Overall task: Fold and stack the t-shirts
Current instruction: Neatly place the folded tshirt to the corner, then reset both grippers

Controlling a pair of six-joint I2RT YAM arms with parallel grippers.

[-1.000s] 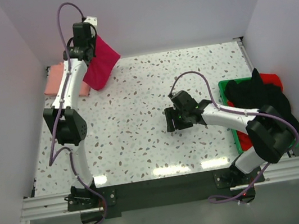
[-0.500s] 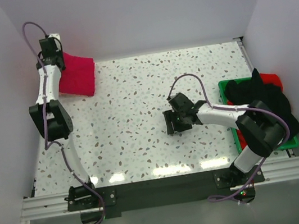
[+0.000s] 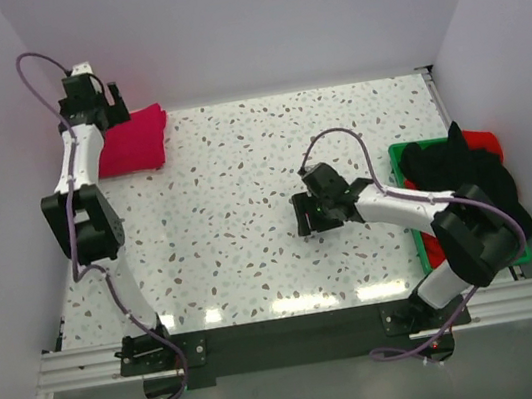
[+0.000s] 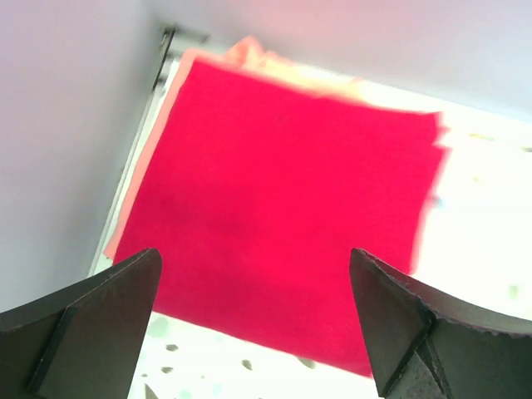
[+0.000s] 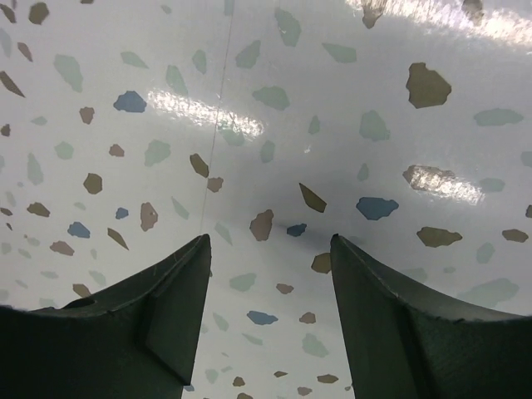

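Nearest, right of centre toward 4 o'clock: black two-finger right tool (image 3: 307, 215), jaws spread wide, nothing between them, hanging low over the bare white speckled table (image 3: 230, 165). Only terrazzo flecks beneath it in the wrist view. Hard to say whether touching or just above.

At 3 o'clock, beside the right arm: green plastic tray (image 3: 417, 236), heaped with a black cloth pile (image 3: 464, 173) and a red scrap (image 3: 481, 137) at its far corner. Kind and number of garments there impossible to tell. Much of the tray covered by the pile and the arm's elbow.

Far off at 10 to 11 o'clock, in the table's corner: crimson-red folded cloth t-shirt (image 3: 133, 141), lying as a flat square on top of a pale salmon-pink cloth t-shirt (image 4: 133, 187). Of the pink one, just a thin margin peeping out along the red's left and far edges in the left wrist view, and almost wholly covered in the top view. Above the stack: black two-finger left tool (image 4: 253, 253), jaws parted wide, empty, apparently clear of the cloth.

Judged step: the very end of stacking, with red lying on pink and the tool off it. Next, probably: lift the left tool straight up and away without snagging a fold, then check alignment, given a lower layer sticking out at the red's left and far edges. More shirts to fold in the black pile? Not answerable from here. Sleeves and collars of both shirts tucked out of sight.
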